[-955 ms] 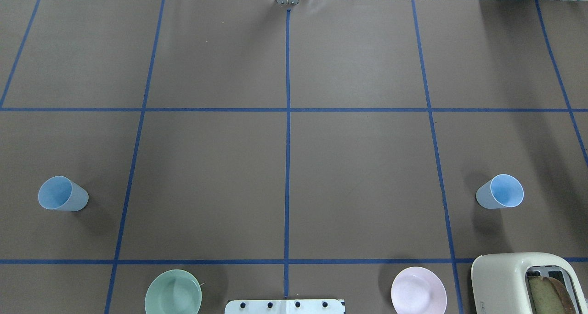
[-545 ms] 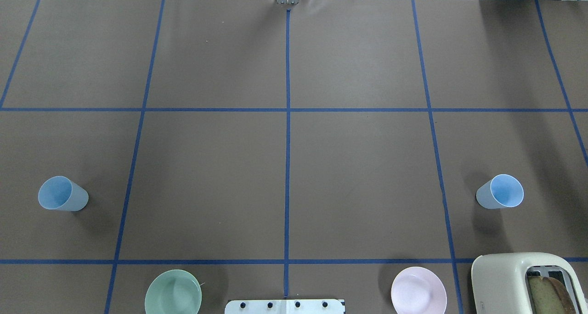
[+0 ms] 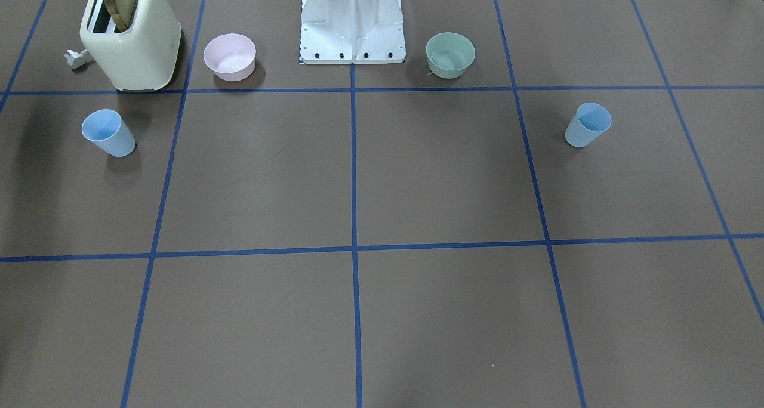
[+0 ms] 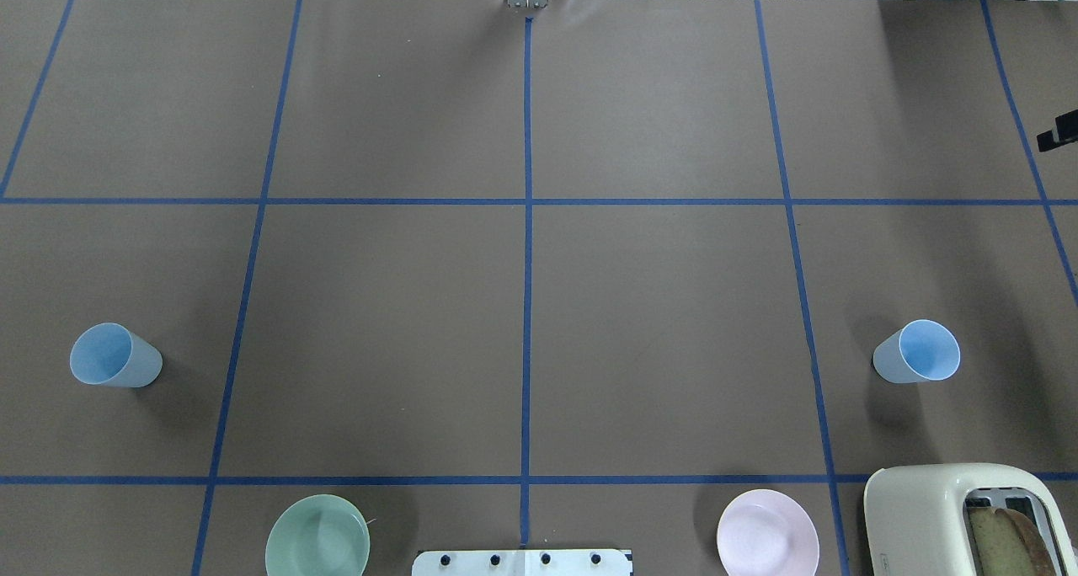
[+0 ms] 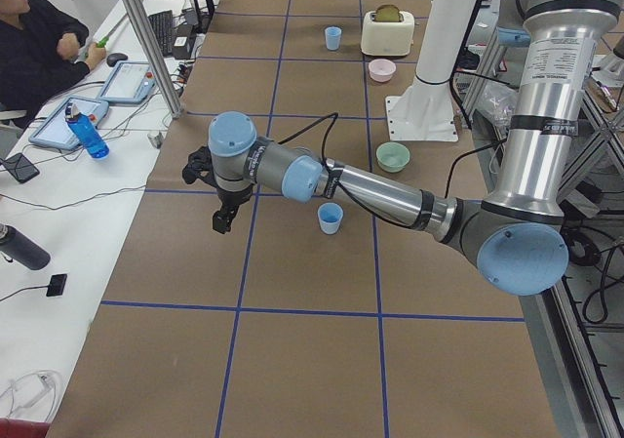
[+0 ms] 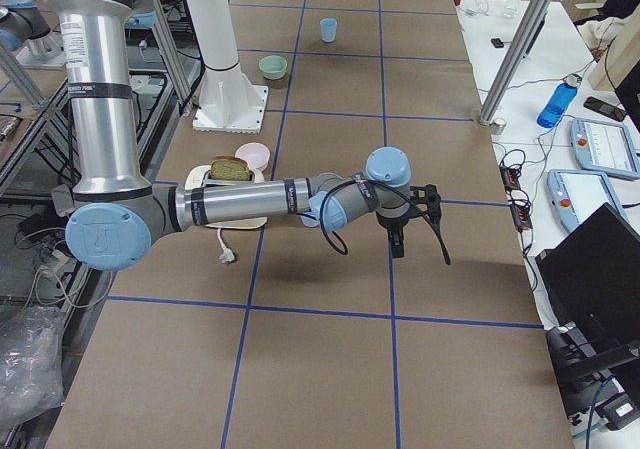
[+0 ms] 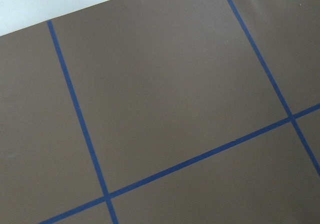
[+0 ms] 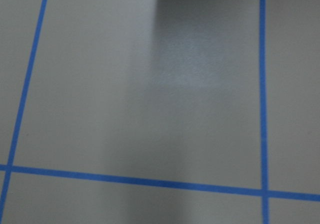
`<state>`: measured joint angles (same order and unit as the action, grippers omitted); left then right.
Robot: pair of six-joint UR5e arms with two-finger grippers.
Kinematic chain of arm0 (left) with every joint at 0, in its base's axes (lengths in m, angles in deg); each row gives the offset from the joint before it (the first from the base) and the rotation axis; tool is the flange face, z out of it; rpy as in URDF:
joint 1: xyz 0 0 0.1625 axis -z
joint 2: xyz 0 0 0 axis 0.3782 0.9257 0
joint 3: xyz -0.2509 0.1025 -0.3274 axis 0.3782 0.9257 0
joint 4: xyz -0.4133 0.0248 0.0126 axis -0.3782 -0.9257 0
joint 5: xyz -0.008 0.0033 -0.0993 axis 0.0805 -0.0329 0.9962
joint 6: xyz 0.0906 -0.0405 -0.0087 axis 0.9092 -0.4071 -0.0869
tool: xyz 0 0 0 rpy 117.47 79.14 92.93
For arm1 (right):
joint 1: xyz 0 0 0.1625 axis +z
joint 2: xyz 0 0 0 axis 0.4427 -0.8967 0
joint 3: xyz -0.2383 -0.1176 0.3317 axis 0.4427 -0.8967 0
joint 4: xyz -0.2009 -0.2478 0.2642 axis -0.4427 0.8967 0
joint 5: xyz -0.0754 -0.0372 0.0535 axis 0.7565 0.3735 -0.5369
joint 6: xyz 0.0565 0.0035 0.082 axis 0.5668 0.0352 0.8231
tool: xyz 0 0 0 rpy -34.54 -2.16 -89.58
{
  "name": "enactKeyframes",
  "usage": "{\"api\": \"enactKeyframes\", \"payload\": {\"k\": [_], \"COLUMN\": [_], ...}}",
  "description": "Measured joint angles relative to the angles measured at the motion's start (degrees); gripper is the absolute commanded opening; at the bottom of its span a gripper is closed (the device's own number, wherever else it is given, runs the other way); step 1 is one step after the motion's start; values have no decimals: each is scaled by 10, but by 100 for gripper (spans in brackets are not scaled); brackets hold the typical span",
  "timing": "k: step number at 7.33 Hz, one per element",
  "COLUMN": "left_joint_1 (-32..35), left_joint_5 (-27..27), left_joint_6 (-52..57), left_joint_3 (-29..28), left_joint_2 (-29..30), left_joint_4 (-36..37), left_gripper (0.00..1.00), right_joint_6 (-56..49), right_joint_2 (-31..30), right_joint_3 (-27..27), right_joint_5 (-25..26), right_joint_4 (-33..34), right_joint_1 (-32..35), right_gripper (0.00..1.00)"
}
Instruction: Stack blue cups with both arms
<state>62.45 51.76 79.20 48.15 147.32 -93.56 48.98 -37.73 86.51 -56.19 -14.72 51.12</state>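
The left gripper (image 5: 221, 225) and the right gripper (image 6: 420, 244) each have their fingers apart; both hang above the brown table (image 4: 657, 323). The left-side blue cup (image 4: 114, 355) stands upright, apart from the left gripper on its robot-facing side. The right-side blue cup (image 4: 918, 353) stands likewise behind the right gripper

2 arms (image 5: 375, 192): grey metal tubes | joint caps (image 5: 232, 134): light blue | cables (image 5: 327, 118): black | fingers (image 5: 222, 221): black | pedestal (image 3: 352, 20): white
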Motion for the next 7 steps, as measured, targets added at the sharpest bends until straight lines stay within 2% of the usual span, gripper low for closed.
{"api": "enactKeyframes", "payload": {"k": [2,4,7], "left_joint_1": [-50,-107,-174], "left_joint_5": [-17,-33,-70], "left_joint_6": [-106,-214,-308], "left_joint_3": [6,7,8], "left_joint_2": [-54,-96,-112], "left_joint_4": [-121,-237,-311], "left_gripper": [98,98,98], "right_joint_6": [17,24,61], "right_joint_2": [-66,-100,-107], "right_joint_3": [57,97,128], "right_joint_5": [6,4,1], "right_joint_4": [-24,-27,-27], "right_joint_1": [-42,-70,-93], "right_gripper": [100,99,99]}}
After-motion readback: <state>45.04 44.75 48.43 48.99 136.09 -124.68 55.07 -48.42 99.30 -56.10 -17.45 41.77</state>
